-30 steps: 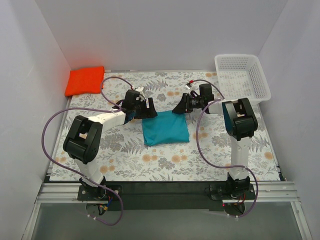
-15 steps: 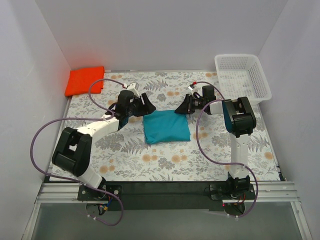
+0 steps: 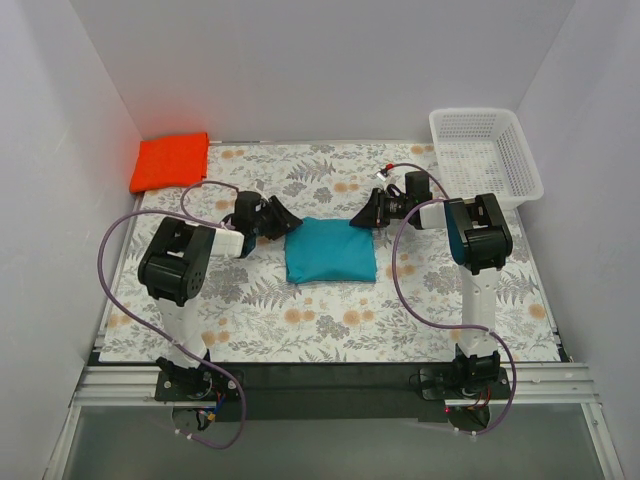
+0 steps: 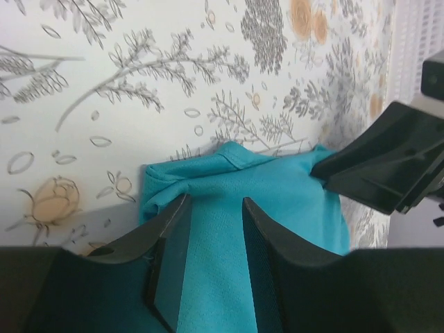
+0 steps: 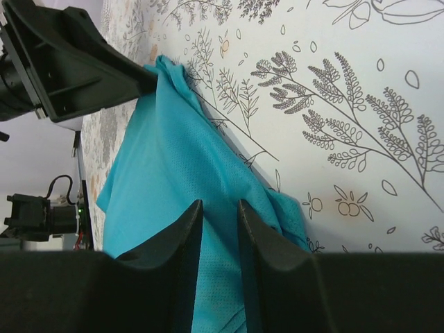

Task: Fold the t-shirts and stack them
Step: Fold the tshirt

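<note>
From above, you have the teal t-shirt (image 3: 330,255) folded into a pad in the middle of the table (image 3: 330,320). The left gripper (image 3: 283,218) sits at its far-left corner and the right gripper (image 3: 362,218) at its far-right corner, set, I judge, for a two-handed lift. The orange-red t-shirt (image 3: 170,161) lies folded in the far-left corner, well apart, and is likely the base of the stack. The white basket (image 3: 483,152) at far right holds nothing.

Your left wrist view shows narrow jaws straddling the shirt's corner with cloth between them. You cannot tell whether they pinch it.

Your right wrist view shows jaws part open over the opposite edge, cloth between them: not yet a grip.
</note>
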`<state>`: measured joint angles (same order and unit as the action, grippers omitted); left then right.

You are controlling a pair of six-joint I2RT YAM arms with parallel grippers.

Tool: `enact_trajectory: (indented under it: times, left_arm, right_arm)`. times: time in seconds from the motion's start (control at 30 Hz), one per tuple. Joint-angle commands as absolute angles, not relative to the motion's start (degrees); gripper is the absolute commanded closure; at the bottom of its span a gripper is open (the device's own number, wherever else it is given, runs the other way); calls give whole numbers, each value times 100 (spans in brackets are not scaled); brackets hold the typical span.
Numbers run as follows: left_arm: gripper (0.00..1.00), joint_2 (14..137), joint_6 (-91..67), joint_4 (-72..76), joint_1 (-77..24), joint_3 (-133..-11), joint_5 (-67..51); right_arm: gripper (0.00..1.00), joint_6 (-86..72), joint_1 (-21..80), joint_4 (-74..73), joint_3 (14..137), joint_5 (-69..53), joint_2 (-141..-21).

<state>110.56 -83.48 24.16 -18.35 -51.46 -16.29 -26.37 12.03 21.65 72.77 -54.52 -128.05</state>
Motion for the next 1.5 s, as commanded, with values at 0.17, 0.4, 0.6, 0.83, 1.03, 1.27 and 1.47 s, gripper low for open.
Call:
enact_trajectory:
  times: [0.17,0.4,0.6,0.83,1.03,1.27,1.47]
  left_arm:
    - [53,10776,-8623,2059,-1494,-5159,-1363]
    - [25,9494,-8350,1336,-1529,-5353,-1362]
    - [26,8579,-8489,1072,-1880,-5047,-1669]
    - [45,8621,-8858,1160,-2215,-4028,-1802]
    - [57,8894,-9280,1021,-2215,-3543,-1574]
    - [64,8377,-9124,239,-2109,-3428,-933]
    - [45,7410,-8825,-211,-2170,-3647,-940]
  right_arm:
    - [66,-2434,950,2197,7242,-5370,-12719]
    - [65,-2786,949,2215,6997,-5318,-11638]
    - [64,-2953,1124,2276,6452,-5264,-10671]
    - [65,-3146,1450,2740,5529,-4931,-10512]
    - [66,-3129,1433,3085,5063,-4694,-11082]
    - [68,-3023,1160,3067,4878,-4781,-10997]
    - [67,-3374,1178,3006,4694,-5115,-10074]
